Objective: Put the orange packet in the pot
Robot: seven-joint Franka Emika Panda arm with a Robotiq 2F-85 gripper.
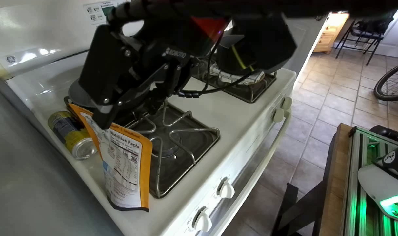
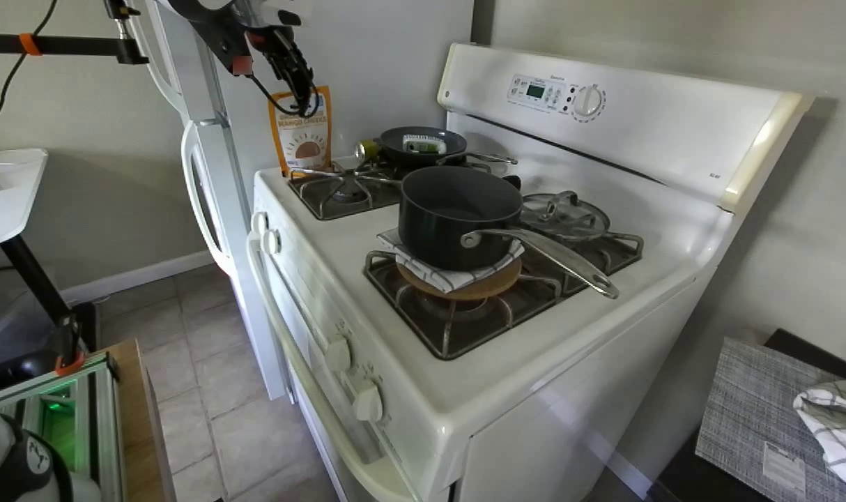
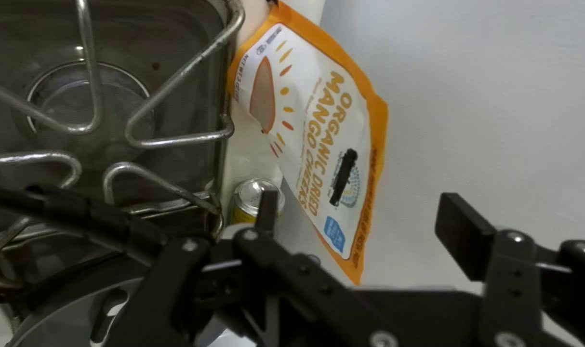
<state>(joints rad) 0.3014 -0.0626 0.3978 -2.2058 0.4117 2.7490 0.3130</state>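
Note:
The orange packet (image 1: 123,177) stands upright, leaning a little, on the stove's front corner by the burner grate. Its white "mango cheeks" front shows in an exterior view (image 2: 304,146) and in the wrist view (image 3: 316,130). The black pot (image 2: 433,237) stands on a checked cloth over a round wooden board on a burner. My gripper (image 1: 130,109) is open and empty, above and beside the packet's top. In the wrist view the gripper (image 3: 365,224) has its fingers wide apart, with the packet's top corner between them, nearer the left finger.
A yellow can (image 1: 71,134) lies behind the packet. A shallow frying pan (image 2: 458,143) with something in it sits on the back burner. A glass lid (image 2: 566,219) lies behind the pot. The fridge side (image 2: 388,63) rises close beside the packet. The pot's handle (image 2: 562,254) sticks out.

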